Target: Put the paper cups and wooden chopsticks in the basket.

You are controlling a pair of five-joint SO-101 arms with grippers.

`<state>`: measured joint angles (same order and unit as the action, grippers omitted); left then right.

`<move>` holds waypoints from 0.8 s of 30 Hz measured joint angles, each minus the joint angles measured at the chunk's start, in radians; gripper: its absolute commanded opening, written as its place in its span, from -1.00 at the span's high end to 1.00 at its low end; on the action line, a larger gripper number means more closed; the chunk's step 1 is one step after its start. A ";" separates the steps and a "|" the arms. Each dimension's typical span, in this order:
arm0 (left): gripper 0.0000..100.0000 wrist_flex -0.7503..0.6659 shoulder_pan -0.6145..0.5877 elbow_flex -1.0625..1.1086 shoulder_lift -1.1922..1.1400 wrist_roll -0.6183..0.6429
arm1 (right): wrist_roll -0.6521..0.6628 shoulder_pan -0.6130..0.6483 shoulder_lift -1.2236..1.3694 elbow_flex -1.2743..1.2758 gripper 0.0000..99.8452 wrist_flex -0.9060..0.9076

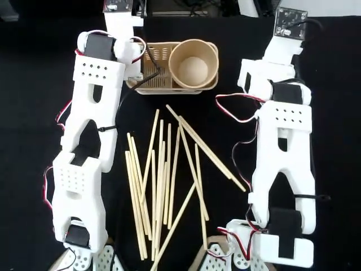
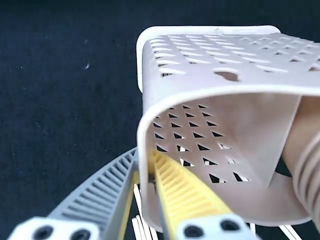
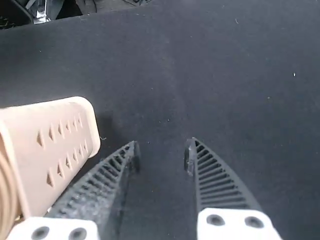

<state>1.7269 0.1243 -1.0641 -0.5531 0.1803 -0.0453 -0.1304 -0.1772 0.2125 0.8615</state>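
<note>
A beige perforated basket (image 1: pixel 148 86) stands at the far middle of the black table, with one paper cup (image 1: pixel 193 63) upright in its right half. Several wooden chopsticks (image 1: pixel 161 180) lie scattered on the table in front of it. My left gripper (image 2: pixel 144 152) straddles the basket's (image 2: pixel 220 65) left end wall, its yellow finger (image 2: pixel 185 195) inside and its grey finger (image 2: pixel 107 192) outside, shut on that wall. The cup's side (image 2: pixel 307 160) shows just beyond. My right gripper (image 3: pixel 161 152) is open over bare table beside the basket's (image 3: pixel 50 145) right end, holding nothing.
Both white arms (image 1: pixel 84 169) (image 1: pixel 285 164) stretch along the sides of the chopstick pile, with red and black cables hanging off them. Bare black table lies to the right of the basket and beyond it.
</note>
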 measured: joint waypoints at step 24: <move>0.94 -0.098 -0.064 -0.009 -0.025 -0.057 | 0.000 -0.002 0.000 0.018 0.67 0.000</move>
<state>1.6287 0.0598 -1.0733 -0.5777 0.1235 -0.0453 -0.1320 -0.1772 0.2309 0.8615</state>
